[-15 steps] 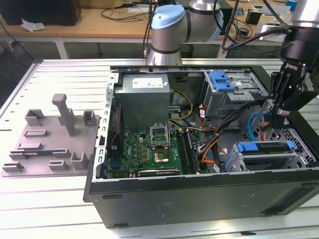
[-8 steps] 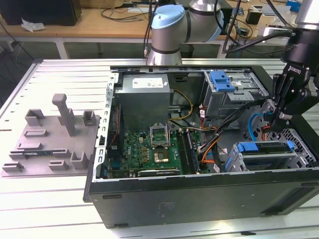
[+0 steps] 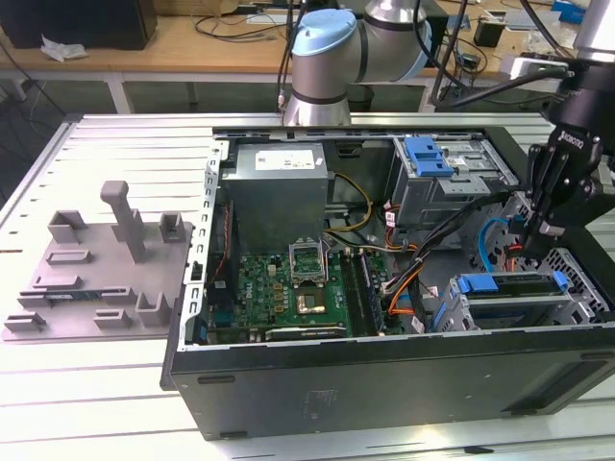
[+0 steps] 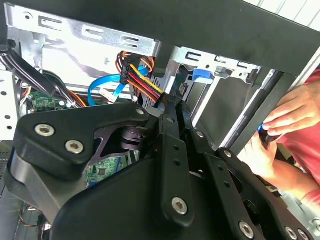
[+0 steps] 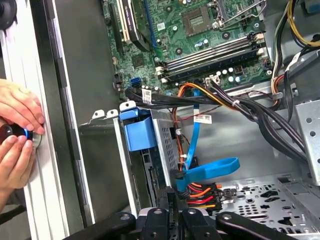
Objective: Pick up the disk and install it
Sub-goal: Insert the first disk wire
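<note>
Nearest in the exterior view: black wall of the open PC case [image 3: 384, 375], lying on its side on the slatted table [image 3: 115, 384]. Just behind that wall, at the exterior view's right, lower drive cage [image 3: 452, 312] with the disk [image 3: 524, 283] seated in it on edge, blue rails showing, label not readable. Gripper [image 3: 540, 230] hangs just above the cage's far side, fingers nearly closed, most likely on something thin between them, tips down among the blue and orange cables [image 5: 210, 170], apart from the disk. Grey holder [image 3: 106, 259] sits outside the case at the exterior view's left, posts upright. Mid case: green motherboard [image 3: 288, 288], then the grey power supply [image 3: 279, 187]. Further back, upper cage with the blue latch [image 3: 428, 156]. Both wrist views show a person's hands [image 5: 17, 130] at the case edge, pinching a small dark object. Behind it all, the arm's base joint [image 3: 322, 58] and a wooden bench [image 3: 192, 43]
</note>
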